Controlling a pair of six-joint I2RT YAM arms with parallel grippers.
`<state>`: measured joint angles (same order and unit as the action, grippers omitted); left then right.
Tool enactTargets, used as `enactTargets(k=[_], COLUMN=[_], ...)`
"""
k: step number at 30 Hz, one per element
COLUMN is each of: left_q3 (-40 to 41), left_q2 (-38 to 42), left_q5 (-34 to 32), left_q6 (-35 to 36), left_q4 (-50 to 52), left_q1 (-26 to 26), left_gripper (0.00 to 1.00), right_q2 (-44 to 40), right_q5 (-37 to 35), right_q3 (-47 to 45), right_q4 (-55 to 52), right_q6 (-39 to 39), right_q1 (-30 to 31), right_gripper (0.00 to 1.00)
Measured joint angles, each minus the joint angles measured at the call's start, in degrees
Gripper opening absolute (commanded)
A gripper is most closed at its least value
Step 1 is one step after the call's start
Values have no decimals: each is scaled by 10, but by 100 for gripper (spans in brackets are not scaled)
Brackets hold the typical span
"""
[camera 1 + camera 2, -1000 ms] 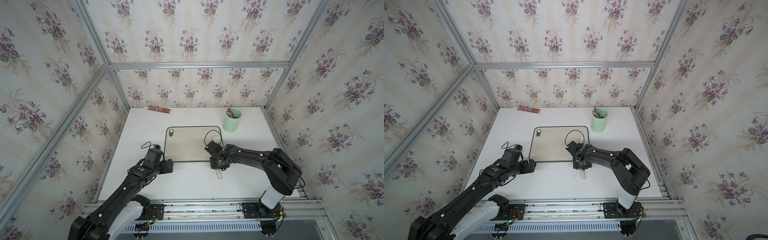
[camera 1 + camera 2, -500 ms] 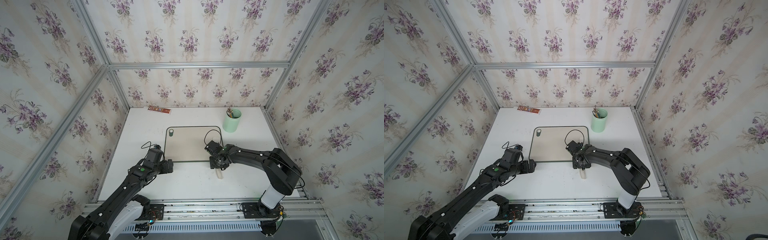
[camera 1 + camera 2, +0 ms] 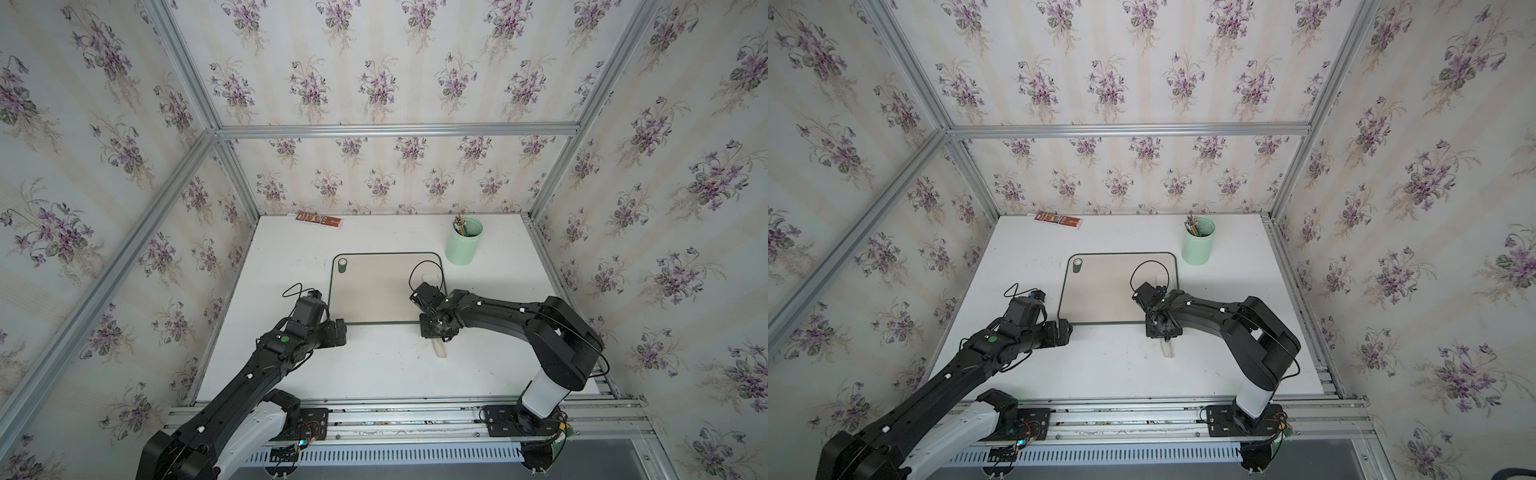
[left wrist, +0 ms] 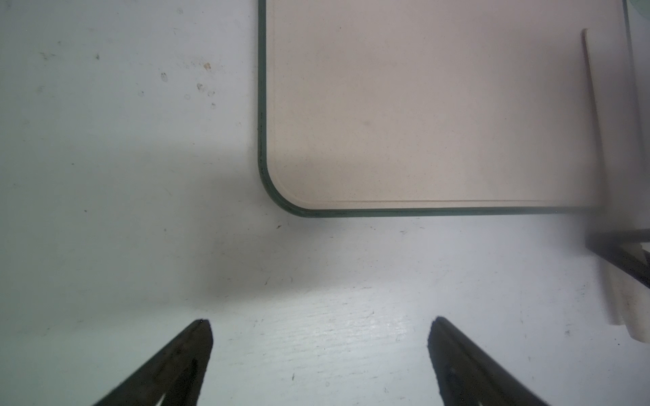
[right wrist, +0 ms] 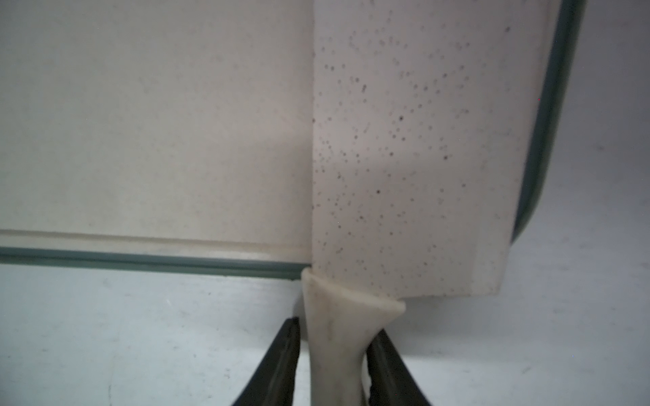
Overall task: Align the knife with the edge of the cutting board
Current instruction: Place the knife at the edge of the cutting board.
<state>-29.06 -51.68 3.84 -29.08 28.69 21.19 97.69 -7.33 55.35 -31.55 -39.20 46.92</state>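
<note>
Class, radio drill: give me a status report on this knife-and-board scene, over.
Left gripper open, empty. Right gripper astride knife handle, grip unclear. Blade flat along cutting board side rim. Green cup stands clear.

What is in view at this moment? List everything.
table: one, white, fills the enclosure floor
cutting board: one, beige with green rim, table centre
knife: one, white, blade flat on the board along its right-arm-side edge, handle past the near edge
cup: one, pale green, behind the board's far corner, holds pencils
box: one, brown-red, at the back wall
left gripper: black, open, above bare table by the board's near corner
right gripper: black, fingers flanking the knife handle
</note>
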Motion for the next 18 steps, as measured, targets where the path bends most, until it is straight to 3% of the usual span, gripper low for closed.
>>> enactTargets(k=[18], left_q3=[0], left_q2=[-1], left_q5=[0], left_q6=[0], left_q4=[0], left_q1=[0], left_gripper=[99], right_q2=[-17], right_q5=[-7], right_q3=[-17], right_q4=[13], right_q6=[-17], right_q1=[0], right_gripper=[28])
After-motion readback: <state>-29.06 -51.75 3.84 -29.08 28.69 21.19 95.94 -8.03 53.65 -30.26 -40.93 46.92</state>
